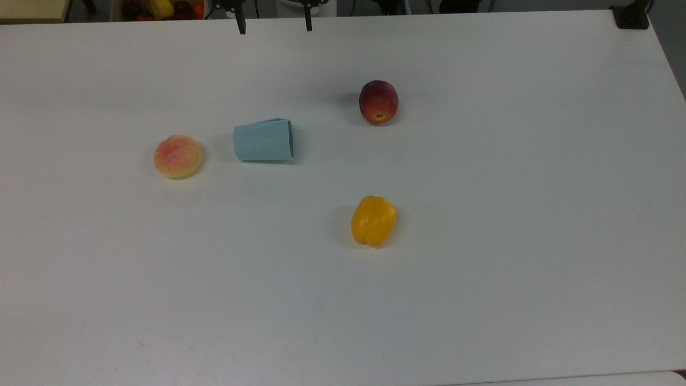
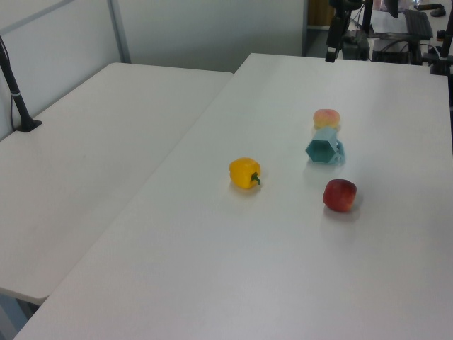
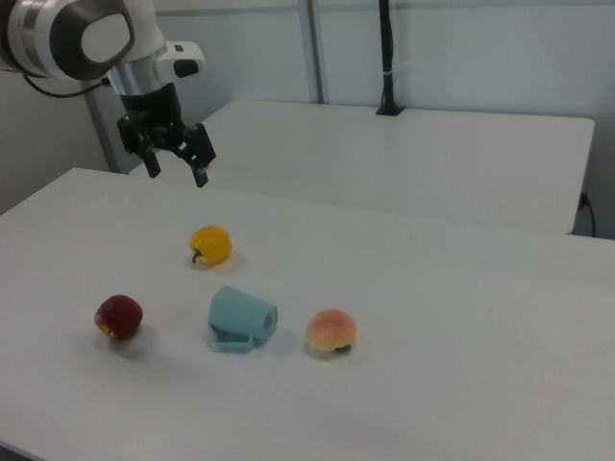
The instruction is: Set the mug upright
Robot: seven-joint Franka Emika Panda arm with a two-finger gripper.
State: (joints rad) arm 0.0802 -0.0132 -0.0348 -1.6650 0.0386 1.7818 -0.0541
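one mug [image 1: 263,140], three fruits: one peach [image 1: 178,156], one dark red apple [image 1: 378,102], one yellow pepper [image 1: 373,220]. all on one white table [image 1: 482,241], well apart from each other except mug and peach, which sit near. one gripper [image 3: 177,167], fingers spread wide, holding nothing, hanging in the air above the table.

mug on its side, between peach and apple, far from the gripper: in the right view low and to the right of it, with the pepper between; in the top view below the two finger tips [image 1: 242,28] at the upper edge.

left view looks straight into the hexagonal mouth of the mug [image 2: 324,150], peach [image 2: 326,118] just behind, apple [image 2: 340,195] in front, pepper [image 2: 245,173] to the left view's left. right view shows the handle side, handle low against the table, mug [image 3: 241,320] tapered toward its base. top view shows plain faceted flank, wide rim toward the top view's right.
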